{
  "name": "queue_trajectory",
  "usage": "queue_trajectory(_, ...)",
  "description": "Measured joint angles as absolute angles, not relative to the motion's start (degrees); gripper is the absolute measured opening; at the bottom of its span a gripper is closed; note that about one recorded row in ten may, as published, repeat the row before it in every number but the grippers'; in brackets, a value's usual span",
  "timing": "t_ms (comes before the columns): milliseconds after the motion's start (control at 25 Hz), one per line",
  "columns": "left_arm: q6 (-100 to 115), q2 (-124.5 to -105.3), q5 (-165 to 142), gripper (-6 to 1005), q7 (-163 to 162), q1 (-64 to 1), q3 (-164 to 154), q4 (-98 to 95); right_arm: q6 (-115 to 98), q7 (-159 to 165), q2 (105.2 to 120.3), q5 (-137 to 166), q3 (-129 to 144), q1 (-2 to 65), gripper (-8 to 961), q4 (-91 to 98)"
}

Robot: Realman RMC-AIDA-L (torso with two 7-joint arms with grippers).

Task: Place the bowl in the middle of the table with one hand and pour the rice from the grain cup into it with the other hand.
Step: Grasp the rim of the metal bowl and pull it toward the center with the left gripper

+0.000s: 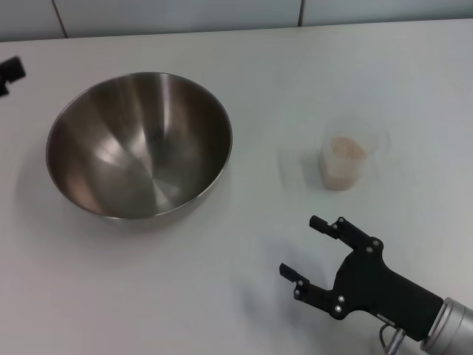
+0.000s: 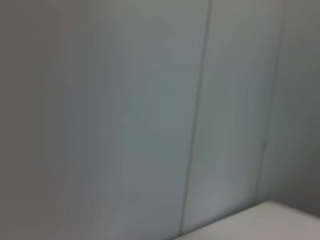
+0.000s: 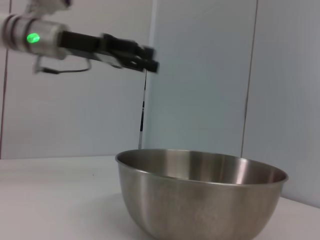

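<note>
White table (image 1: 222, 296) carries bowl (image 1: 140, 144) and grain cup (image 1: 344, 163); right claw (image 1: 309, 254) spread, left claw's (image 3: 135, 52) state unclear.

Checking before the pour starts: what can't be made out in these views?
- Left gripper: open or shut unclear; blurred in the right wrist view, cut by the head view's left edge.
- Left wrist view: only wall and a table corner.
- Rice level: cup too faint, head view.
</note>
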State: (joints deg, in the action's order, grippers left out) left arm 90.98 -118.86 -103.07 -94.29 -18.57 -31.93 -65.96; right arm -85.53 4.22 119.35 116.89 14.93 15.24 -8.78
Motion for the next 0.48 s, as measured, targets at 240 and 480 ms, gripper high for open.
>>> queue_trajectory(240, 80.07, -117.29, -120.82, 764, -115.67, -21.97, -48.78, -80.52, -85.55, 4.22, 119.35, 116.89, 14.81, 15.7, 799, -8.81)
queue_trajectory(480, 85.33, -118.22, -144.4, 759, -125.02, -34.5, -49.93, -80.84, -85.7, 4.21, 119.36, 116.82, 14.48, 15.82, 799, -9.05)
